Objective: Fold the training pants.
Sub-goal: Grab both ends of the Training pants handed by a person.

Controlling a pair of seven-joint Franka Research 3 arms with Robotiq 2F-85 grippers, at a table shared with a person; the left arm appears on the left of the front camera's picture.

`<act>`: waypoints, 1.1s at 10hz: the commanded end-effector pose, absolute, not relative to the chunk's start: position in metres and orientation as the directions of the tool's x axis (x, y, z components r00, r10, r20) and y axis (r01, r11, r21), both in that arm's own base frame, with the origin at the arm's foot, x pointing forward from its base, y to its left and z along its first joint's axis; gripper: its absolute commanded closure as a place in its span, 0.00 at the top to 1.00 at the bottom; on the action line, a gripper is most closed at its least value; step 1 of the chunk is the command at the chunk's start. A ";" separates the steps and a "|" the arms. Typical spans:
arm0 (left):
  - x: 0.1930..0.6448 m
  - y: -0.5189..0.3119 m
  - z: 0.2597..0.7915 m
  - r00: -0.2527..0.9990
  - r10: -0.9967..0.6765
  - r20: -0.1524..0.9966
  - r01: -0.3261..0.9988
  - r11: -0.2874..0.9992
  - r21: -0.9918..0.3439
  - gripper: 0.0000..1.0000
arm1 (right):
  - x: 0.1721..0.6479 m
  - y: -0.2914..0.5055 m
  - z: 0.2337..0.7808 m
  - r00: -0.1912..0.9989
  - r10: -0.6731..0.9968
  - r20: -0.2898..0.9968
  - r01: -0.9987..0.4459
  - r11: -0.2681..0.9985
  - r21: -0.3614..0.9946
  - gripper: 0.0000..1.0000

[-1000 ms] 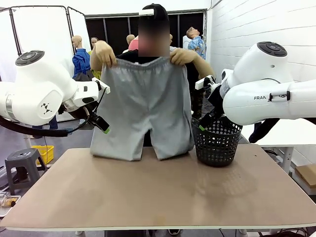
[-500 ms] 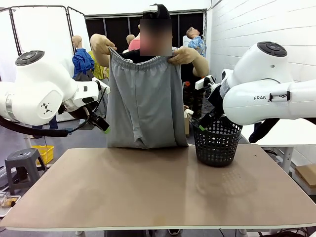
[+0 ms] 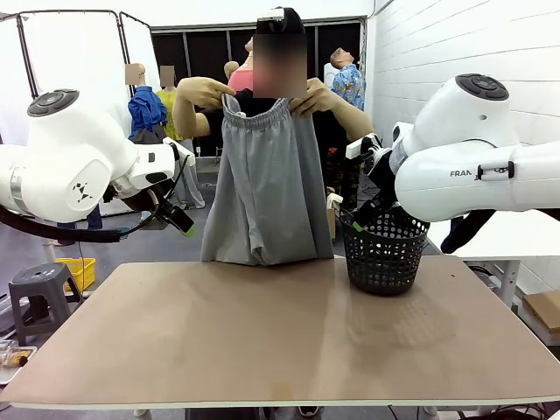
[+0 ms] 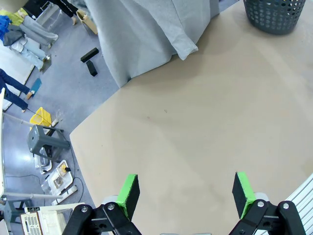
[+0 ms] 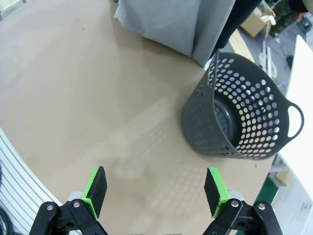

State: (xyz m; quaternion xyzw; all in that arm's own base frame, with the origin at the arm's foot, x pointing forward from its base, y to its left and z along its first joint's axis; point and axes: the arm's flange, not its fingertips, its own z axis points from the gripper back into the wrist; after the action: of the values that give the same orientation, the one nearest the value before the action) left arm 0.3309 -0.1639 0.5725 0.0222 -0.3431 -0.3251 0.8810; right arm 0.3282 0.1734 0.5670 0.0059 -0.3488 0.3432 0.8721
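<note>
A person at the far side holds the light grey training pants [image 3: 265, 188] up by the gathered waistband with both hands [image 3: 210, 90], the hands still apart and the waistband stretched between them, its hems just above the table's far edge. The hanging cloth also shows in the left wrist view [image 4: 146, 34] and the right wrist view [image 5: 171, 22]. My left gripper [image 4: 184, 194] is open over bare tabletop, well short of the pants. My right gripper [image 5: 155, 188] is open too, above the table beside the basket. Both arms hang back at the sides.
A black mesh basket [image 3: 382, 254] stands on the brown table [image 3: 280, 341] at the far right, empty inside [image 5: 244, 122]. A grey stool [image 3: 39, 289] and a yellow box sit on the floor at the left.
The person has brought both hands closer together on the held-up pants, so the pants hang narrower. Neither arm has moved.
</note>
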 end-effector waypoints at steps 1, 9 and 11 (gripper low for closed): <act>0.330 -0.164 0.575 0.551 -0.587 0.593 0.554 0.789 0.266 1.00 | 0.329 0.174 0.566 0.523 0.598 0.608 -0.606 0.762 -0.228 1.00; 0.330 -0.164 0.575 0.551 -0.587 0.593 0.554 0.789 0.266 1.00 | 0.329 0.174 0.566 0.523 0.598 0.608 -0.606 0.762 -0.228 1.00; 0.330 -0.164 0.575 0.551 -0.587 0.593 0.554 0.789 0.266 1.00 | 0.329 0.174 0.566 0.523 0.598 0.608 -0.606 0.762 -0.228 1.00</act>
State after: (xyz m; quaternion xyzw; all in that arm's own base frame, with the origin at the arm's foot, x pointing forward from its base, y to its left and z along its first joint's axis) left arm 0.3309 -0.1639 0.5725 0.0222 -0.3431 -0.3251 0.8810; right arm 0.3282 0.1734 0.5670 0.0059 -0.3488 0.3432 0.8721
